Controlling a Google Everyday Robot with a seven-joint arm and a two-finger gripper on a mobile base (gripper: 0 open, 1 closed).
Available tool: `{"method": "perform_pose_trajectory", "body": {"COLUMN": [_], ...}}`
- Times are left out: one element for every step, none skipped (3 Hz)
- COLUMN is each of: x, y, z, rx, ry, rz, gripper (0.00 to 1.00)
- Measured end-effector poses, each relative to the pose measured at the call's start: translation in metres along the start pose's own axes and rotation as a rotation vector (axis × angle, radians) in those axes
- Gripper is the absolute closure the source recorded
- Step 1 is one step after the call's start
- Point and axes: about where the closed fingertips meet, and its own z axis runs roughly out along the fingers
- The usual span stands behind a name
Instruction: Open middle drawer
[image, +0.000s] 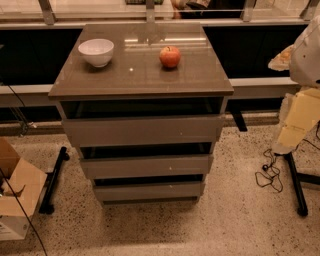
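A grey-brown cabinet (142, 75) stands in the middle of the camera view with three flat handleless drawer fronts. The middle drawer (146, 166) is the mid-sized front, between the widest front (142, 130) above and the narrowest front (148, 191) below. A dark gap shows above each front. My gripper (295, 122) is at the right edge on its white and pale yellow arm. It is well to the right of the cabinet and touches nothing on it.
A white bowl (96, 51) and a red apple (170, 56) sit on the cabinet top. An open cardboard box (15, 195) lies on the floor at left beside a black stand leg (54, 180). Cables (270, 175) and another stand (296, 182) are at right.
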Motion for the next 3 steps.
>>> {"method": "perform_pose_trajectory", "body": {"x": [0.000,-0.007,-0.019], "y": [0.000,0.005,0.027], "z": [0.000,0.021,0.083], "rx": [0.000,-0.010,-0.078], "ry": [0.000,-0.093,-0.268], "rz": [0.000,-0.014,0.040], "gripper": [0.00,0.00,0.00]}}
